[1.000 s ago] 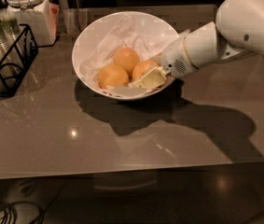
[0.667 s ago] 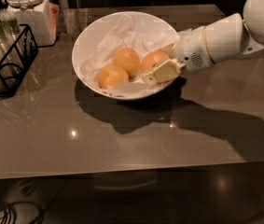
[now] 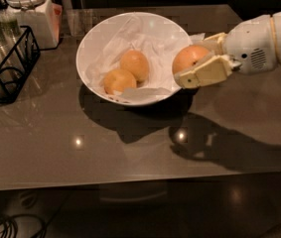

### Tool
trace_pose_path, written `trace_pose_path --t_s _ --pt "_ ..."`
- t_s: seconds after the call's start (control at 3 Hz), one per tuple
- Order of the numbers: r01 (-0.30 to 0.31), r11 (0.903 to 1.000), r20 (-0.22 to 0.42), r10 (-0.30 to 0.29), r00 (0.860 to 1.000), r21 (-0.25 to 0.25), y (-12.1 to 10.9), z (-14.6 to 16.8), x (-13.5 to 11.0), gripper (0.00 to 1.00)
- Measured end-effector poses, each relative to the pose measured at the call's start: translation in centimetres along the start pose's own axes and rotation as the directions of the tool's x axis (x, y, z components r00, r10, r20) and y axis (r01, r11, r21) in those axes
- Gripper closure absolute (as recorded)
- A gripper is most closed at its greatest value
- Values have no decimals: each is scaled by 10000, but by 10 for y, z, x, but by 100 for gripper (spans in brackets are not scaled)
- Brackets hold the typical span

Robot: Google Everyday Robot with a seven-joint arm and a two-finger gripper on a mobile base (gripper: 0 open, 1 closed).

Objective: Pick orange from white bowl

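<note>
At the near edge the dark counter [image 3: 80, 152] carries a long shadow [image 3: 214, 143] of the arm, joining the bowl's own shadow. Above it, the gripper [image 3: 193, 59] hangs at the right rim of the white bowl [image 3: 80, 58], with its fingers [image 3: 204, 72] closed around the orange [image 3: 187, 57]. A second ago that fruit sat low in the bowl beside the others with the gripper down among them. Now it is raised to rim height and drawn rightward, partly outside the bowl. I judge the pick essentially made, with only a clean lift away left.

Two more oranges [image 3: 128, 72] remain touching each other on the crumpled paper lining. Further back to the left stand a black wire rack [image 3: 16, 68] and a white lidded jar [image 3: 28, 9].

The lower finger covers the held orange's underside, so how deep the grip sits is unclear. The arm is cut off at the right edge, and the rack's contents are hard to make out.
</note>
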State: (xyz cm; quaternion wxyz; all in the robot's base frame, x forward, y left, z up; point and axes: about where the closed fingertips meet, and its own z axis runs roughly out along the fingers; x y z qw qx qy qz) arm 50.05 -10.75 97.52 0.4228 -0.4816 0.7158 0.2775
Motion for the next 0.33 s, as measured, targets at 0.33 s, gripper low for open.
trace_pose_path --t_s 0.33 --pt "-64 10000 37 64 10000 51 1 -5 1 100"
